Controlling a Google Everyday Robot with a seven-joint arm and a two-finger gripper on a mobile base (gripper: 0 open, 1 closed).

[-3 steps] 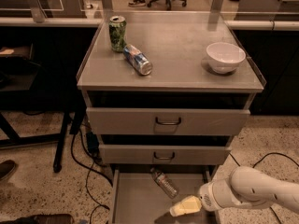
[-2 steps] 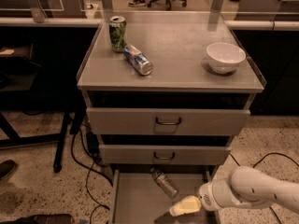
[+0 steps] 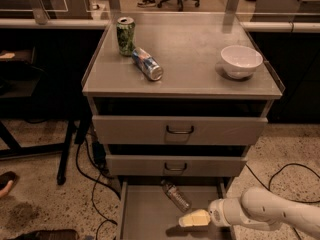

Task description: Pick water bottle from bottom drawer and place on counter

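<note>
The bottle (image 3: 176, 196) lies on its side in the open bottom drawer (image 3: 145, 216). Its cap points to 11 o'clock, tucked under the middle drawer (image 3: 175, 165), and its base points to 5 o'clock. The drawer floor is bare toward 8 o'clock of the bottle as far as the left wall. The right wall is close by at 3 o'clock.

The gripper (image 3: 195, 218) hangs over the drawer at 5 o'clock of the bottle, near it but apart, with its tip pointing to 9 o'clock. Whether it is parted or closed cannot be told. The arm (image 3: 270, 214) reaches in from 3 o'clock and is cut off at the frame's right edge. The drawer's front end is also cut off below.

On the counter (image 3: 190, 79), a green can (image 3: 125, 35) stands at the back left, and a blue can (image 3: 147, 63) lies just beside it at 5 o'clock. A bowl (image 3: 241, 61) sits at the right. The middle and the front strip are open.
</note>
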